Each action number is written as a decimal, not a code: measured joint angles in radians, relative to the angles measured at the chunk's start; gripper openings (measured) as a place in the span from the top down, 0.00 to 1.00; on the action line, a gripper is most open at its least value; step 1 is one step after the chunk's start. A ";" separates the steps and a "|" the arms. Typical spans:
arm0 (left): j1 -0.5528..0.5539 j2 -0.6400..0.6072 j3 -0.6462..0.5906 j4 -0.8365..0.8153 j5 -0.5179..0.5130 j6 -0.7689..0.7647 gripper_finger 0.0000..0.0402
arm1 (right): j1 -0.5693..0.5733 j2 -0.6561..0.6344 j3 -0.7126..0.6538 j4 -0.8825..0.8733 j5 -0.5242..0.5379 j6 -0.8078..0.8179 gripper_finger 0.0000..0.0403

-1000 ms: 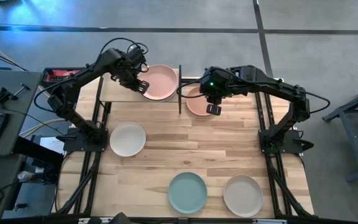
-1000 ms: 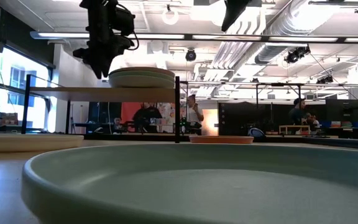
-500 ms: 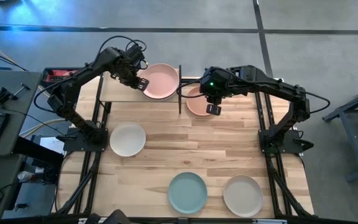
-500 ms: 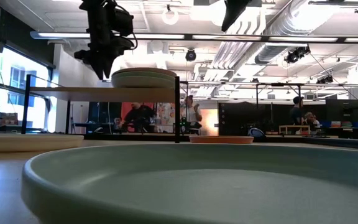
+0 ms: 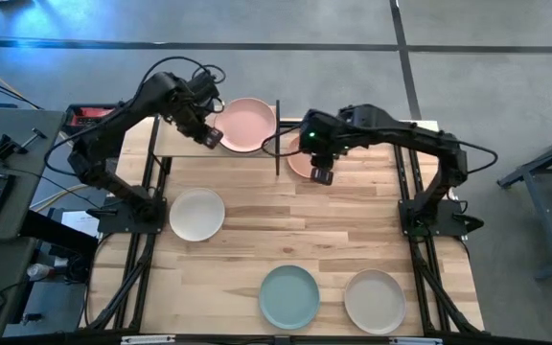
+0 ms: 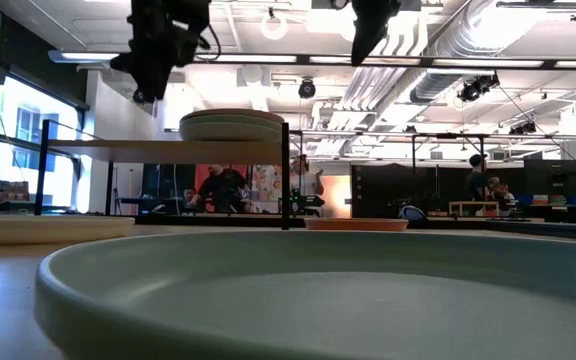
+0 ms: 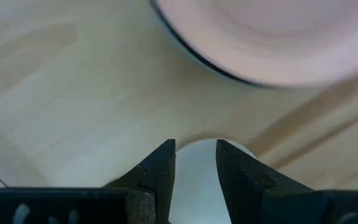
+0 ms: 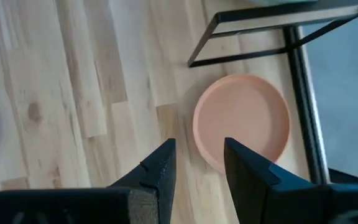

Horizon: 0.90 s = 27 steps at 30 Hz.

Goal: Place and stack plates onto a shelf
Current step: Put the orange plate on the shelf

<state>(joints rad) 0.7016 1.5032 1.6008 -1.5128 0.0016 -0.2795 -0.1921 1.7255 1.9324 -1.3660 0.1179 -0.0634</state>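
I am watching the left pincer hanging over the shelf, just beside the pink plate that tops the stack there; its fingers are standing apart with nothing between them. The shelf is sitting along the far edge of the tabletop, toward the far left corner, and in the low view the stack is showing several rims (I cannot tell how many plates are in it).

The right pincer is hovering above the near rim of the salmon plate, which is lying on the tabletop just beside the shelf's right post. Its fingers are also apart and holding nothing.

A white plate is lying near the left edge. A teal plate and a beige plate are lying side by side, not touching, along the near edge, the beige one closer to the near right corner.
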 joint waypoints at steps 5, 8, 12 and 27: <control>-0.095 -0.062 -0.002 -0.017 0.021 -0.002 0.74 | 0.000 0.064 0.000 -0.005 -0.038 0.041 0.73; -0.147 -0.098 -0.002 -0.017 0.021 -0.032 0.74 | 0.000 0.088 0.000 -0.016 -0.042 0.063 0.73; -0.196 -0.138 -0.002 -0.018 0.017 -0.047 0.74 | 0.000 0.097 -0.054 -0.016 -0.043 0.086 0.73; -0.295 -0.106 -0.003 0.008 0.013 -0.055 0.74 | -0.068 -0.057 -0.610 0.423 -0.140 -0.073 0.73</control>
<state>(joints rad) 0.4065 1.3975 1.5979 -1.5046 0.0142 -0.3341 -0.2605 1.6687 1.3227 -0.9426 -0.0217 -0.1364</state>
